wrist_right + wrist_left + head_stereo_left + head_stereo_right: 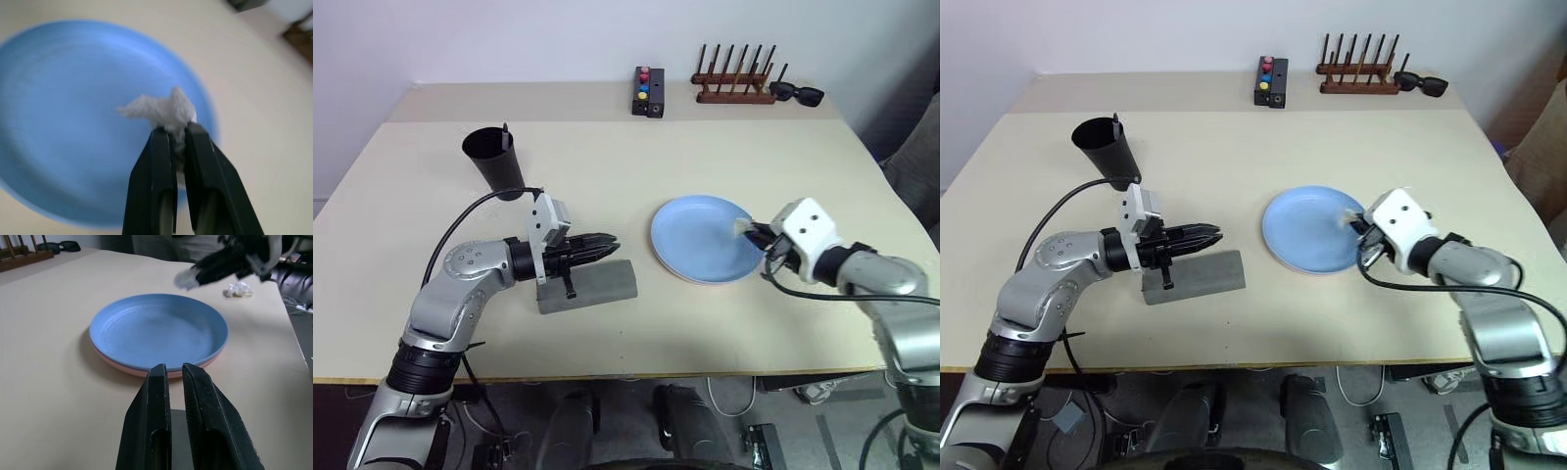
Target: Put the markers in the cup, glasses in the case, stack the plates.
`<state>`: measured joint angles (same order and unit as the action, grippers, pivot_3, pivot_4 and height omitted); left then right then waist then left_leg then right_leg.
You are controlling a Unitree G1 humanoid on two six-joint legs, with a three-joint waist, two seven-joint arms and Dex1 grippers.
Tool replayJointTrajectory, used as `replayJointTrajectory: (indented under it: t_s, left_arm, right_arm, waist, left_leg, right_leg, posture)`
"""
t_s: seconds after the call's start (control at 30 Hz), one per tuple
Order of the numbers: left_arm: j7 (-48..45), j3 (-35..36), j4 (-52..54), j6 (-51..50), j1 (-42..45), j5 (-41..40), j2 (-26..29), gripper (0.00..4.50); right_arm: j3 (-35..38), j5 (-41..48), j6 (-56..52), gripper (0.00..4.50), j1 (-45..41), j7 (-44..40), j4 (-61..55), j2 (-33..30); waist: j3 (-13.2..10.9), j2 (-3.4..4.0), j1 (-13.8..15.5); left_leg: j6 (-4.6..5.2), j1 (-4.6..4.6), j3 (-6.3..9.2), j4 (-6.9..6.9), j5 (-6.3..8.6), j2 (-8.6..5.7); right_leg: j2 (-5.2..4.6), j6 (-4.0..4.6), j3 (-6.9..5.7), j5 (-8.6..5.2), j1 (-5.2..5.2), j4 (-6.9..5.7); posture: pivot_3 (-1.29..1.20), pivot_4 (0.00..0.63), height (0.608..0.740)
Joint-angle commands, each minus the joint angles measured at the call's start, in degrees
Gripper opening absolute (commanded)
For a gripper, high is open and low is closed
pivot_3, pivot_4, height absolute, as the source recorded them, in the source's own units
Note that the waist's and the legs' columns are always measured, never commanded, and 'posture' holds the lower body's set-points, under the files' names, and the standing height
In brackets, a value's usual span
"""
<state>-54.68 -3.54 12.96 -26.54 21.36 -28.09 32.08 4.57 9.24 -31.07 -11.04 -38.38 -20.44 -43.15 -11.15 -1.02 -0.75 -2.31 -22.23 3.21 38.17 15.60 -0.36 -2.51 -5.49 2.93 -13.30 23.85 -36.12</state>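
Note:
The light blue plate lies stacked on the pink plate, whose rim peeks out beneath it. Over the stack's right edge, my right gripper is shut on a crumpled white tissue wad. The grey case lies closed near the table's front. Just above it my left gripper hovers level, shut and empty. The black cup stands at the back left with a marker tip sticking out of its rim. The glasses are at the back right.
A second white tissue scrap lies on the table beyond the plates. Along the back edge stand a wooden peg rack, black sunglasses and a black box with coloured buttons.

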Motion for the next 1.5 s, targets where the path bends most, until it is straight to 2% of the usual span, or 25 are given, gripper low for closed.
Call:
replayJointTrajectory:
  t_s: [0.03,0.13,0.17,0.23,0.43,0.63,0.8,1.03,1.1,1.17,1.3,1.5]
  left_arm:
    - [0.74,0.65,2.2,0.62,0.32,-0.39,-0.51,0.46]
    - [1.35,0.75,2.76,0.56,-0.06,-0.43,-0.83,0.46]
    - [1.54,0.74,2.92,0.53,-0.18,-0.47,-0.96,0.46]
    - [1.8,0.61,3.09,0.44,-0.24,-0.61,-1.24,0.46]
    - [1.31,-1.02,3.35,0.24,0.73,-1.07,-3.0,0.46]
    - [0.23,-3.12,3.27,-0.18,1.55,-1.29,-5.06,0.46]
    - [-1.09,-3.85,2.31,0.34,1.83,-0.89,-5.67,0.46]
    - [-2.28,-4.04,0.17,2.13,1.85,0.04,-5.95,0.46]
    - [-2.17,-3.97,-0.16,2.6,1.59,0.11,-6.07,0.46]
    - [-2.09,-3.97,-0.38,3.06,1.3,0.27,-6.14,0.46]
    - [-1.52,-3.78,-0.03,3.37,0.49,0.52,-6.05,0.46]
    - [0.05,-3.04,-0.11,3.56,0.13,1.29,-5.78,0.46]
  right_arm:
    - [-1.94,0.01,0.1,0.82,-1.77,0.43,-0.24,1.59]
    - [-1.91,-0.59,0.45,2.06,-2.0,1.07,-0.07,1.71]
    - [-1.37,-0.51,0.68,2.69,-1.76,0.99,-0.35,1.35]
    - [0.17,-0.07,1.5,3.59,-0.7,0.26,-1.01,0.25]
    - [10.51,0.46,2.14,3.59,6.76,-0.47,0.29,-3.89]
    - [23.35,-2.43,3.81,3.59,16.11,3.18,7.14,-4.93]
    - [26.94,-3.12,1.11,3.59,21.21,6.63,9.35,-2.69]
    - [29.13,0.98,-6.08,3.59,20.07,8.64,11.4,0.98]
    - [29.18,1.82,-6.93,3.06,19.06,8.92,11.72,1.44]
    - [29.17,2.46,-7.7,2.29,18.46,9.07,12.07,1.54]
    - [28.85,2.75,-7.98,0.15,17.54,9.47,12.7,0.95]
    - [25.48,3.88,-1.9,0.06,13.94,7.23,6.14,0.5]
  waist:
    - [0.0,0.0,0.0]
    - [0.0,0.0,0.0]
    - [0.0,0.0,-0.01]
    - [0.0,0.0,-0.02]
    - [0.0,0.0,0.16]
    - [0.0,0.01,0.11]
    - [0.02,0.04,-0.31]
    - [0.07,0.12,-0.16]
    - [0.08,0.14,-0.16]
    - [0.08,0.16,-0.17]
    - [0.09,0.17,-0.09]
    - [0.09,0.17,-0.34]
  left_leg:
    - [0.0,-0.01,0.0,0.01,0.0,-0.01]
    - [0.0,-0.04,0.0,0.0,0.0,-0.01]
    - [0.0,-0.05,0.01,0.0,0.0,-0.01]
    - [0.0,-0.05,0.01,0.0,0.0,-0.01]
    - [0.0,-0.08,0.01,0.0,0.0,-0.05]
    - [0.0,-0.06,0.0,0.0,0.0,-0.07]
    - [0.0,-0.01,-0.04,-0.02,0.0,-0.07]
    - [0.0,0.02,-0.05,-0.01,0.0,-0.05]
    - [0.0,0.02,-0.05,-0.01,0.0,-0.05]
    - [0.0,0.02,-0.07,-0.01,0.0,-0.05]
    - [0.0,0.02,-0.06,-0.01,0.0,-0.05]
    - [0.0,0.02,-0.06,-0.01,0.0,-0.05]
  right_leg:
    - [-0.02,0.0,0.0,0.0,0.0,0.02]
    - [-0.03,-0.01,0.0,0.0,0.03,0.03]
    - [-0.03,-0.02,-0.01,0.0,0.03,0.02]
    - [-0.02,-0.02,-0.01,0.0,0.04,0.02]
    - [-0.05,-0.03,0.0,-0.01,0.03,0.04]
    - [-0.02,-0.02,0.0,-0.02,0.02,0.02]
    - [0.01,-0.01,0.04,-0.02,0.01,0.01]
    - [0.03,0.0,0.07,-0.03,-0.02,0.01]
    - [0.03,0.0,0.07,-0.04,-0.02,0.02]
    - [0.02,0.0,0.08,-0.03,-0.02,0.02]
    - [0.02,0.0,0.07,-0.04,-0.02,0.02]
    - [0.03,-0.01,0.07,-0.04,-0.02,0.02]
  posture:
    - [0.0,0.15,0.735]
    - [0.0,0.15,0.735]
    - [0.0,0.15,0.735]
    - [0.0,0.15,0.735]
    - [0.0,0.15,0.735]
    - [0.0,0.15,0.735]
    - [0.0,0.15,0.735]
    - [0.0,0.15,0.735]
    - [0.0,0.15,0.735]
    - [0.0,0.15,0.735]
    - [0.0,0.15,0.735]
    - [0.0,0.15,0.735]
